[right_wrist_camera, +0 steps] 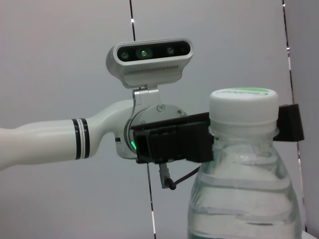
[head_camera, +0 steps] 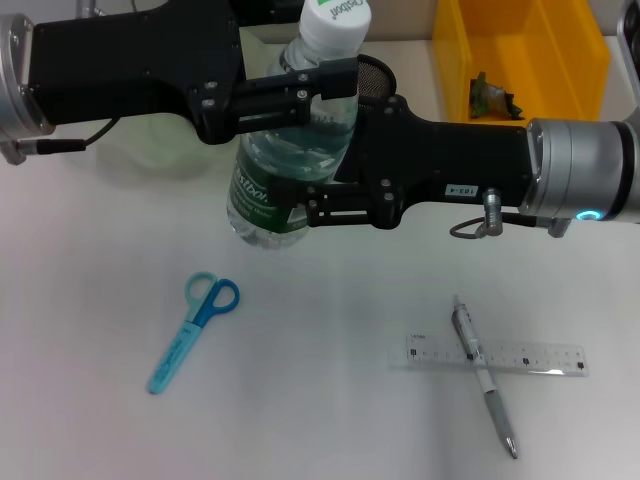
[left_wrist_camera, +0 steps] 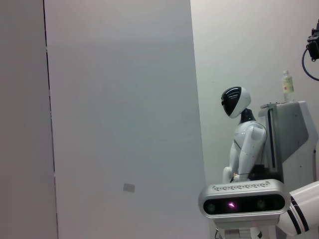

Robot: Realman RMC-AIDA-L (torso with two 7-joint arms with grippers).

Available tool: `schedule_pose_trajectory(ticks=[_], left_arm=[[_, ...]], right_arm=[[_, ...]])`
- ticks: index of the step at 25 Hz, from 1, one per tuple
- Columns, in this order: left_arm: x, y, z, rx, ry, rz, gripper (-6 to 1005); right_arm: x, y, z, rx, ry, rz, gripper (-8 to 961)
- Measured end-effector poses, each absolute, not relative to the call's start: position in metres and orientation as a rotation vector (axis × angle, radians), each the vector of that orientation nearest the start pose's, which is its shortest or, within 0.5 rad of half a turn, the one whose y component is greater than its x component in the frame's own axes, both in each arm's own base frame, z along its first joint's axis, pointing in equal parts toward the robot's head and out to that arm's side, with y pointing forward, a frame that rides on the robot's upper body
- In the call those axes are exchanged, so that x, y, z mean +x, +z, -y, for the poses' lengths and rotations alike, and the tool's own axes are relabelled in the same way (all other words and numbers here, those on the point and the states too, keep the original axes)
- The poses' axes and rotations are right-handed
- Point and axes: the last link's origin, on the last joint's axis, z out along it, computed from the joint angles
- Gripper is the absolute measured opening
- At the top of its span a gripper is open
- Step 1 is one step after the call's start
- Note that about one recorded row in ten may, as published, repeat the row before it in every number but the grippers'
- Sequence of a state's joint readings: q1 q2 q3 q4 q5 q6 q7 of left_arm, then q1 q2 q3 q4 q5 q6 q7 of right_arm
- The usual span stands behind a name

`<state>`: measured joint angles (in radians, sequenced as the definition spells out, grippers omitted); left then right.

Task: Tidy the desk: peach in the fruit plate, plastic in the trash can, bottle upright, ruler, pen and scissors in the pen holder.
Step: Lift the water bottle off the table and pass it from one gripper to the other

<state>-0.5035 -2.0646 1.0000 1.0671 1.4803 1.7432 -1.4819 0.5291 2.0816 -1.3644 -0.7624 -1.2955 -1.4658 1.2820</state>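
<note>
A clear plastic water bottle (head_camera: 290,170) with a white cap and green label is held upright above the white desk (head_camera: 90,400) by the right arm. The left gripper (head_camera: 335,85), reaching in from the left, is still part open around the bottle's neck just below the cap. The right gripper (head_camera: 310,205), reaching in from the right, is closed around the bottle's lower body. On the desk, blue scissors (head_camera: 195,330) lie at the left. Farther right, a pen (head_camera: 483,375) is laid across a clear ruler (head_camera: 497,355). A yellow bin (head_camera: 520,55) is seen at the far right corner.
</note>
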Motion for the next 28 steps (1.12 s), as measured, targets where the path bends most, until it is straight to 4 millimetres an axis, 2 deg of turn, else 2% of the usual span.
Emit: schedule_pose_trajectory(ticks=[28], left_arm=[[-0.142, 0.054, -0.330, -2.759, -1.128, -0.042, 574]], right_arm=[[0.137, -0.041, -0.333, -2.846, 1.106, -0.128, 778]])
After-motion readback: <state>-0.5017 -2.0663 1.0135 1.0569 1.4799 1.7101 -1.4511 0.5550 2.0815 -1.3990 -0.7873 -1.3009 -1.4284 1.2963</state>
